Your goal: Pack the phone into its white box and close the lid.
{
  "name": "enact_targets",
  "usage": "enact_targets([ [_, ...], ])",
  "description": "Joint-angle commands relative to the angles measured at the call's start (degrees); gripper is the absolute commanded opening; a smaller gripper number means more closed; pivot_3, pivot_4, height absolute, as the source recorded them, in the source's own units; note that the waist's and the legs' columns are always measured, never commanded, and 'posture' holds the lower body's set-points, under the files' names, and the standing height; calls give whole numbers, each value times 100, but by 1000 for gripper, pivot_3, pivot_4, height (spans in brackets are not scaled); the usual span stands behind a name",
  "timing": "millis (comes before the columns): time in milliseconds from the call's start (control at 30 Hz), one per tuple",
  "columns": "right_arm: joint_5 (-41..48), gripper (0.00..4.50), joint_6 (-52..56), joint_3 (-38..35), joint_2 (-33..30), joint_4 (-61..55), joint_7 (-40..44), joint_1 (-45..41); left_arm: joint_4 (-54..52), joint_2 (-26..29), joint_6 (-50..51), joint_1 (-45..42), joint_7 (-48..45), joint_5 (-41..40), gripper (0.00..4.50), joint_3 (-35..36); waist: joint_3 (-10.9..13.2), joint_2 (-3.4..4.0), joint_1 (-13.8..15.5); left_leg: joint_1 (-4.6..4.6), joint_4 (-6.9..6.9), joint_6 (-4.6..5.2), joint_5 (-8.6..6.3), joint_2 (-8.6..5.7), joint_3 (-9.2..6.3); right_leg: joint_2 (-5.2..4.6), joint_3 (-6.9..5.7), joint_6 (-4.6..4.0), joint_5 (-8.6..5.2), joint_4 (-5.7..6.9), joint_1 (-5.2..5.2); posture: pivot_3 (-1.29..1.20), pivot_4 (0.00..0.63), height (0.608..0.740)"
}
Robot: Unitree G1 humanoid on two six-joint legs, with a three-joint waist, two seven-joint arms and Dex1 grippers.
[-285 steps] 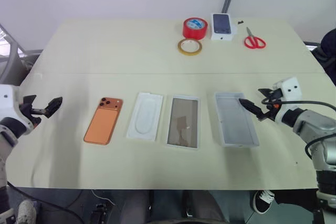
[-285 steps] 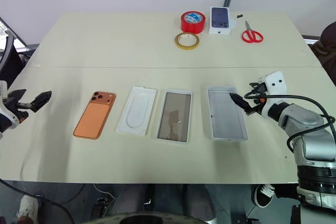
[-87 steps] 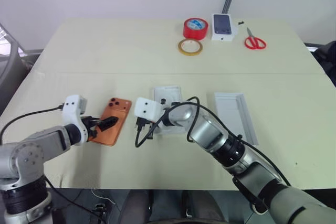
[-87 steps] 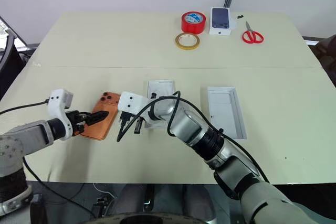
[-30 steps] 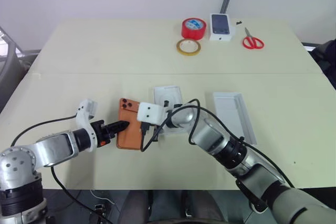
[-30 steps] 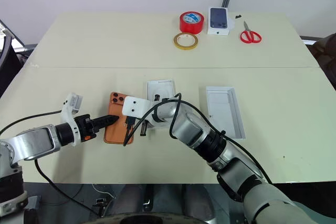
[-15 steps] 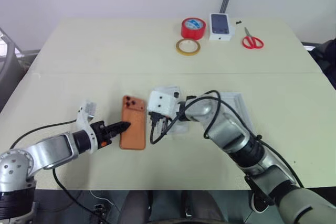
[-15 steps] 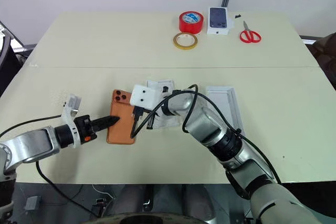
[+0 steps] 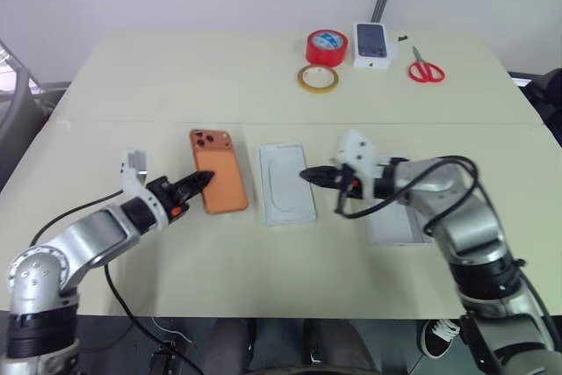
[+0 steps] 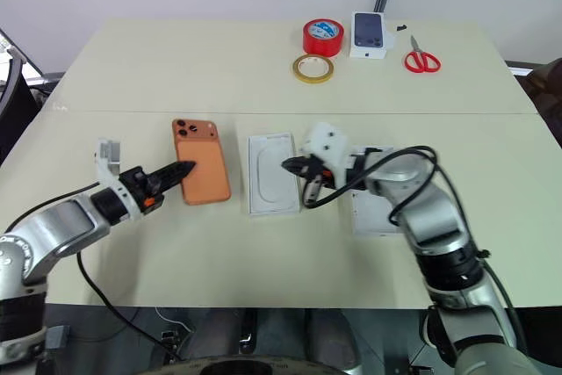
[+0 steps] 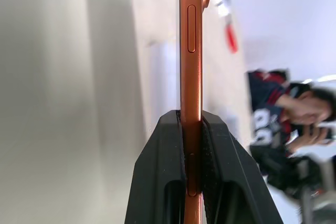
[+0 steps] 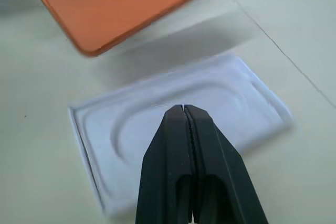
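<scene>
The orange phone (image 9: 221,183) hangs just above the table with its back up. My left gripper (image 9: 200,182) is shut on its near long edge, and in the left wrist view the phone (image 11: 190,51) stands edge-on between the fingers (image 11: 168,145). A flat white insert (image 9: 287,183) with an oval recess lies just right of the phone. The white box is hidden, and I cannot tell whether it lies under the insert. My right gripper (image 9: 306,175) is shut and empty above the insert's right edge. The pale lid (image 9: 395,227) lies further right, partly behind my right arm.
At the table's far side are a red tape roll (image 9: 327,46), a tan tape ring (image 9: 317,79), a small white carton (image 9: 373,44) and red scissors (image 9: 426,70). A person (image 11: 294,114) sits beyond the table's right end.
My left gripper has raised the phone off the table and carried it further back. My right gripper has swung right, away from the phone, leaving the insert uncovered.
</scene>
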Motion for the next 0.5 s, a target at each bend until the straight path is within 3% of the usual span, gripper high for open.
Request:
enact_targets([
  [33, 239, 0, -118, -430, -303, -44, -1, 208, -202, -358, -264, -321, 323, -146, 36, -426, 0, 0, -11, 0, 0, 0, 0, 0, 2, 0, 1, 0, 0, -1, 0, 0, 150, 740],
  [267, 253, 0, -240, -586, -637, -127, -241, 562, 449, -1080, -315, -865, 367, 484, 36, -1304, 0, 0, -3, 1, 7, -8, 6, 5, 2, 15, 3, 0, 0, 1, 4, 0, 150, 740],
  [500, 317, 0, -292, -645, -768, -258, -378, 794, 714, -1202, -124, -984, 210, 877, 36, -1409, 1, 0, 3, 0, 10, -37, 22, 7, 1, 21, 5, 1, 0, 1, 5, 0, 150, 740],
])
